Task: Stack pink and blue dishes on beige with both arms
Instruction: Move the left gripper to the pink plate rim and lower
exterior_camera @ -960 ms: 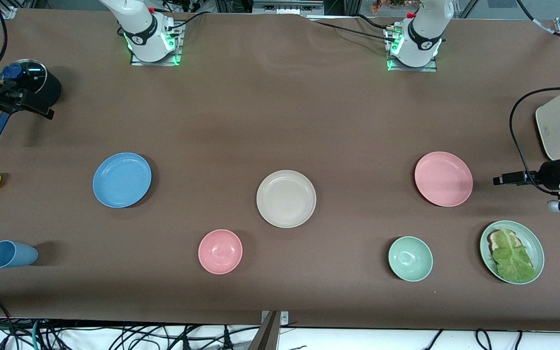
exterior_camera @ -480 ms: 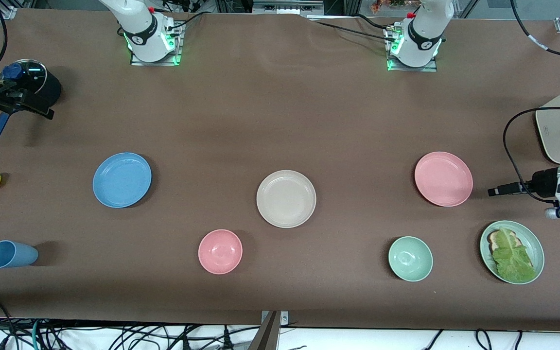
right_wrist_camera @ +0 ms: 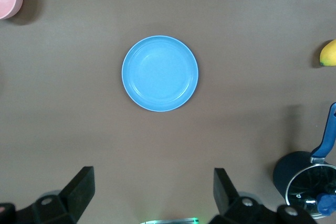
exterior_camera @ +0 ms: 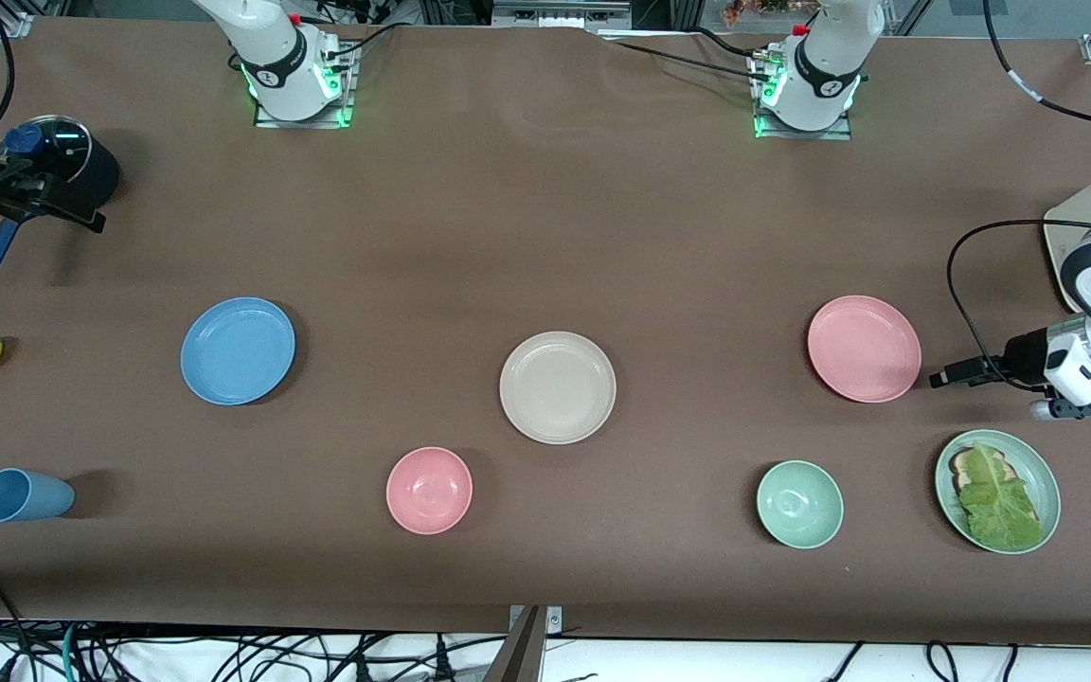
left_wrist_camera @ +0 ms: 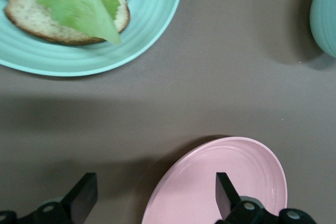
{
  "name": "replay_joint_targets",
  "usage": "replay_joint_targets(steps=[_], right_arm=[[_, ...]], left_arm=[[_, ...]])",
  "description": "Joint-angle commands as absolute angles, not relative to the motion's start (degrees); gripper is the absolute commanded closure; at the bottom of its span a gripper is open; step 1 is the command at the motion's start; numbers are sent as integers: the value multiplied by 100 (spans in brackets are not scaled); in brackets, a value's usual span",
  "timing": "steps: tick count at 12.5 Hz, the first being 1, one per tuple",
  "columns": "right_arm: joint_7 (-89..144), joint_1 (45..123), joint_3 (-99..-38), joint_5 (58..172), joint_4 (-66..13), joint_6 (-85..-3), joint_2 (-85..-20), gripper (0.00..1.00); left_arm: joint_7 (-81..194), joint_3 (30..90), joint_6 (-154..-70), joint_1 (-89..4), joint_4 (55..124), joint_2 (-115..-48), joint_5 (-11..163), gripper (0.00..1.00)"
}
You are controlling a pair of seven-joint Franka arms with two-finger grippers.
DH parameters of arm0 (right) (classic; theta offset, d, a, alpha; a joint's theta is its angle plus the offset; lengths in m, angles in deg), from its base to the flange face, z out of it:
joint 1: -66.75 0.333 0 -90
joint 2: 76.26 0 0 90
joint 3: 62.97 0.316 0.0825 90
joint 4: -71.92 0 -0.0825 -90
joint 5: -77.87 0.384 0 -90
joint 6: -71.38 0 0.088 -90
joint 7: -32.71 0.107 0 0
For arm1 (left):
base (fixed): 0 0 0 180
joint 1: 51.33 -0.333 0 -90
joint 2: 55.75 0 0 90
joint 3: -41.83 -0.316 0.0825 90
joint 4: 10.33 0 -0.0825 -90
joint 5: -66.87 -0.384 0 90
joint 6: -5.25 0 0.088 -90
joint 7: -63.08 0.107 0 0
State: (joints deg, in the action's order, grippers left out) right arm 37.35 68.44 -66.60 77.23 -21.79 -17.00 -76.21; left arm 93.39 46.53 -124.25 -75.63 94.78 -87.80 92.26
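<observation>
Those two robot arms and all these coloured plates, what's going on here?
Nothing is stacked yet. The pink plate, blue plate and beige plate each lie apart on the brown table, the beige one between the other two. The left gripper is low beside the pink plate's rim, fingers open, holding nothing. The right gripper hangs above the table near the blue plate, open and empty too.
</observation>
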Motion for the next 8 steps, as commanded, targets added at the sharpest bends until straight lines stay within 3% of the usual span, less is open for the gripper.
replay_joint_targets(steps=[1, 8], right_arm=[[3763, 6859, -6684, 7787, -2177, -1669, -7661, 0], [3763, 6859, -6684, 7787, -2177, -1660, -7661, 0]], left_arm=[[9744, 4623, -12860, -7418, 10206, -8257, 9587, 1], [11121, 4605, -13703, -7295, 10954, -7965, 10604, 1]])
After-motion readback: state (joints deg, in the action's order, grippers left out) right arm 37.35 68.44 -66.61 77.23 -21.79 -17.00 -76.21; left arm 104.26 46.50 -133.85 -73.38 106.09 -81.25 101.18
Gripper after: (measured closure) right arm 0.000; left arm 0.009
